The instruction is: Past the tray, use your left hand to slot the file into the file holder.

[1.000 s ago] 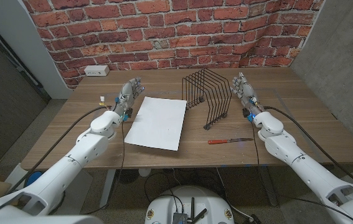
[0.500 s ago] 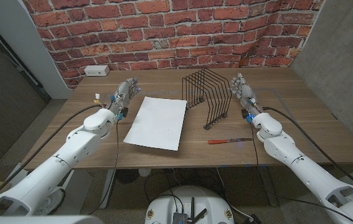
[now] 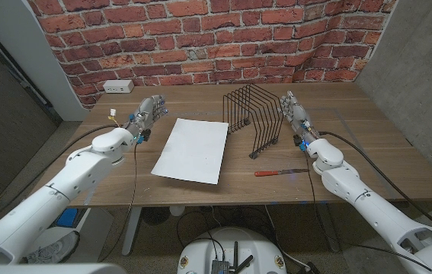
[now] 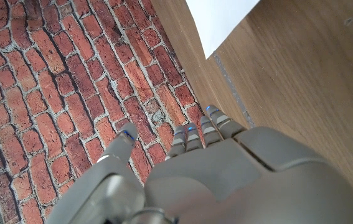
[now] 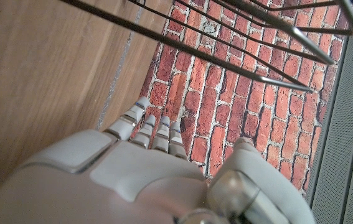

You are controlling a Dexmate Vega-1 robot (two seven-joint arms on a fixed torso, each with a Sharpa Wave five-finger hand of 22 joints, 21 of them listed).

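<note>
No writing, label, brand, number or sign can be read in any of the views. The white file lying on the table shows a blank face, and the wall socket carries no legible marking.

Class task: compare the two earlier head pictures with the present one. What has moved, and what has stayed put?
The left hand has drawn away from the white file, toward the table's left edge, holding nothing. The right hand has edged toward the wire file holder. File, holder and the red-handled tool have stayed put.
</note>
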